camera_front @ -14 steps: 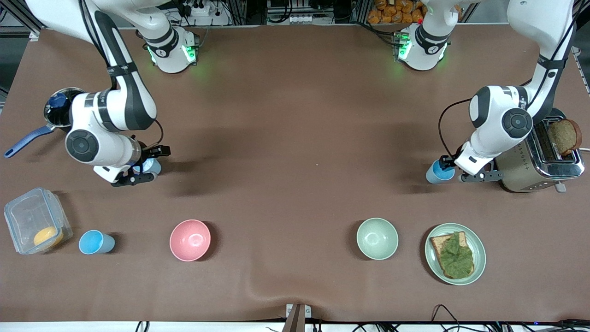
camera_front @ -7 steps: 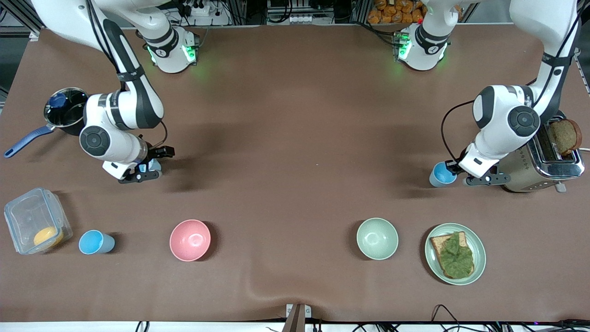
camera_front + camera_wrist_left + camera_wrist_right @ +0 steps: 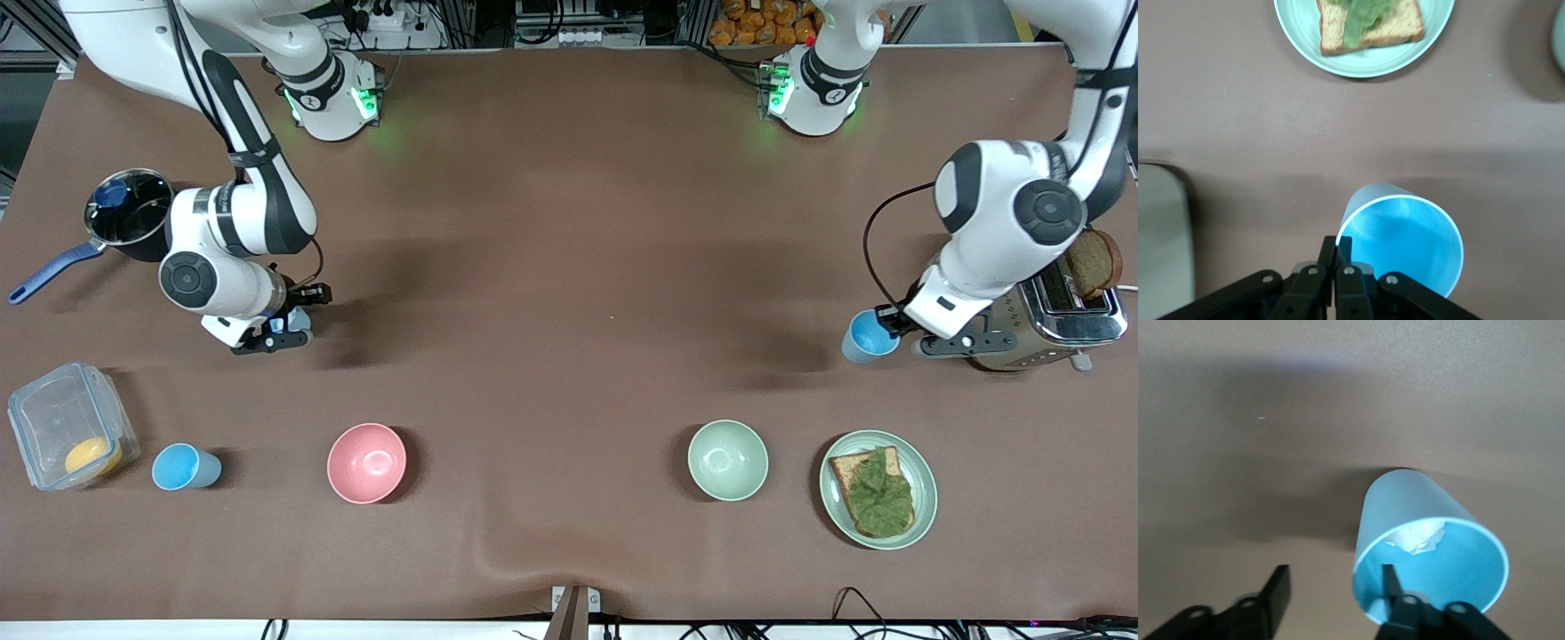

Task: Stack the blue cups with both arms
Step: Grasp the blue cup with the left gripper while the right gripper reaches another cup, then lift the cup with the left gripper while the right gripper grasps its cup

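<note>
Blue cups at the lifting step: my left gripper (image 3: 1336, 257) pinches one cup's (image 3: 1405, 243) rim, raised beside the toaster (image 3: 1040, 324); my right gripper's (image 3: 1331, 587) spread fingers straddle another cup's (image 3: 1431, 550) wall. Next, I judge, comes clamping it.

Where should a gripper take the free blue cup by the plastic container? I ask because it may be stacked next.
Probably by its rim, from above. The free blue cup stands upright with its mouth open, apart from the plastic container and the pink bowl, so one finger can go inside the wall and one outside.
</note>
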You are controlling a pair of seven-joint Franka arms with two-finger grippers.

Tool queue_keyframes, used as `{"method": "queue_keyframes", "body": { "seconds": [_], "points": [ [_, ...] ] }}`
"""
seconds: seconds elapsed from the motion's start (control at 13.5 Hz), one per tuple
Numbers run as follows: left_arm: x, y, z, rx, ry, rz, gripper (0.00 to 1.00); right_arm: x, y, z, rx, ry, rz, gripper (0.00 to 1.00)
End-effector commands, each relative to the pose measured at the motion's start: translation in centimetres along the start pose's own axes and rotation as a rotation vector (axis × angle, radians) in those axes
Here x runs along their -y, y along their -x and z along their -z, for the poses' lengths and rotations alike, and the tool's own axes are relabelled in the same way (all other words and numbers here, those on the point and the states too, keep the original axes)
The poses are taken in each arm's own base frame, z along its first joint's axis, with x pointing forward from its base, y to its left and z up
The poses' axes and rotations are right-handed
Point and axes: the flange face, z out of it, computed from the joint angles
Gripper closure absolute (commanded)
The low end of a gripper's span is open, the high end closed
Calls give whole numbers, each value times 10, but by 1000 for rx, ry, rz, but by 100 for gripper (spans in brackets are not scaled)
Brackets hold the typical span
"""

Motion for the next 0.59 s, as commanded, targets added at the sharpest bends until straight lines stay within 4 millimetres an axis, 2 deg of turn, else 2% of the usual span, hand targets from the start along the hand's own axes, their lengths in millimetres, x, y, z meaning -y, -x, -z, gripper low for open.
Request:
{"method": "queue_keyframes", "body": {
  "seconds": [0.0, 0.15, 0.3, 0.44, 0.52],
  "points": [
    [-15, -13, 30, 10, 22, 8, 100, -2, -3, 8, -5, 16, 4, 100],
    [-30, -19, 45, -16, 30, -9, 100, 2, -7, 18, 7, 18, 2, 100],
    [-36, -22, 51, -23, 35, 10, 100, -3, -12, 31, 10, 17, -6, 100],
    [-52, -23, 59, -26, 44, 31, 100, 0, -16, 47, 22, 19, -3, 100],
    [-54, -23, 60, -22, 44, 47, 100, 3, -18, 56, 40, 18, 0, 100]
  ]
}}
